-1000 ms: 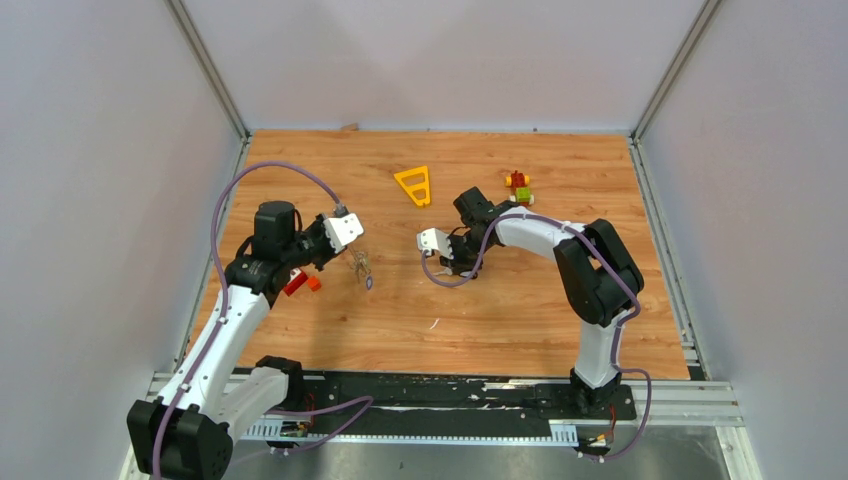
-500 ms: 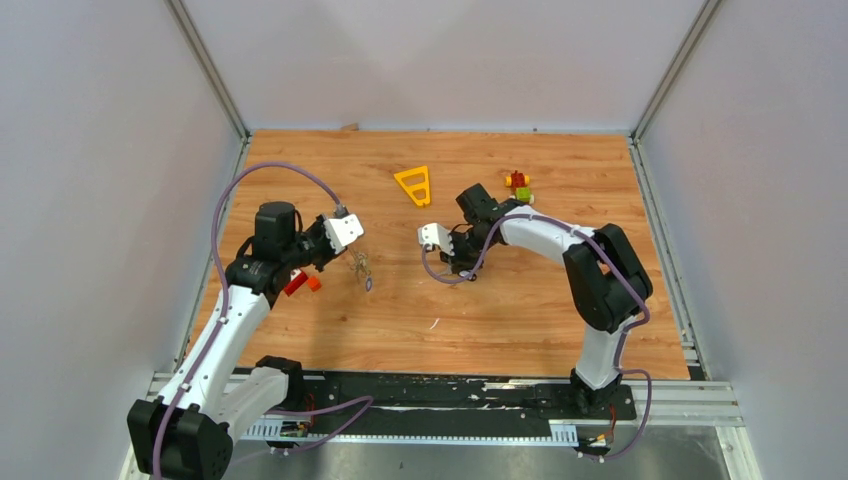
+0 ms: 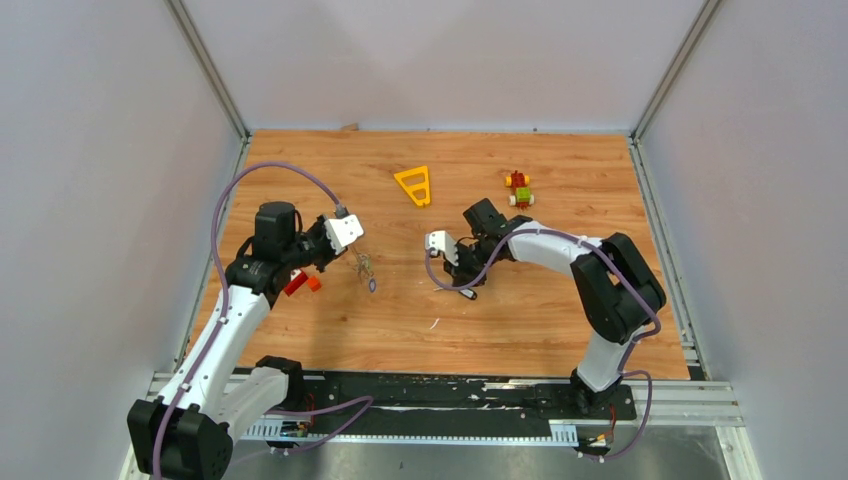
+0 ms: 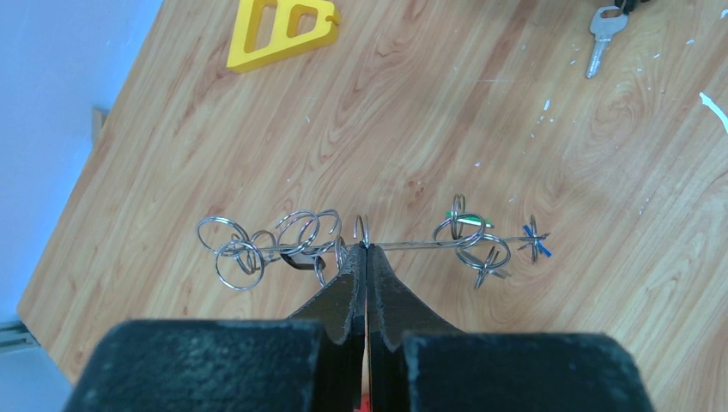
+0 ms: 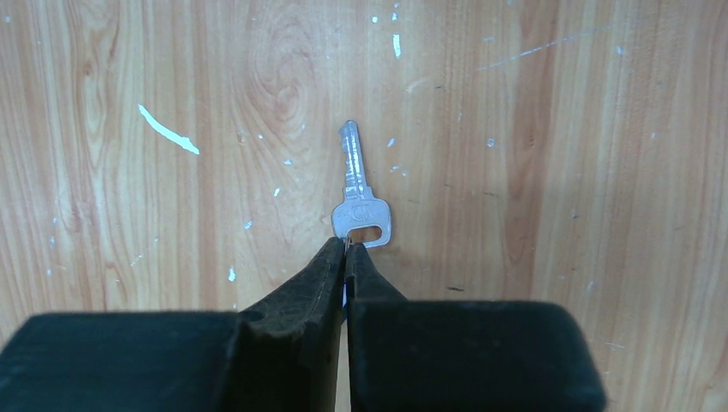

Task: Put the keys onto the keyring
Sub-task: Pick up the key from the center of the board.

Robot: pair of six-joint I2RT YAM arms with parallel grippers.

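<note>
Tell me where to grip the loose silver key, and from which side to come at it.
Grip the key by its wide flat head, at the edge beside the hole. Come from the head end, along its length, since the narrow blade points away. The right gripper is shut right there.

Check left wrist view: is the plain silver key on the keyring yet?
No, the silver key is well apart from the keyring, which the left gripper pinches.
</note>
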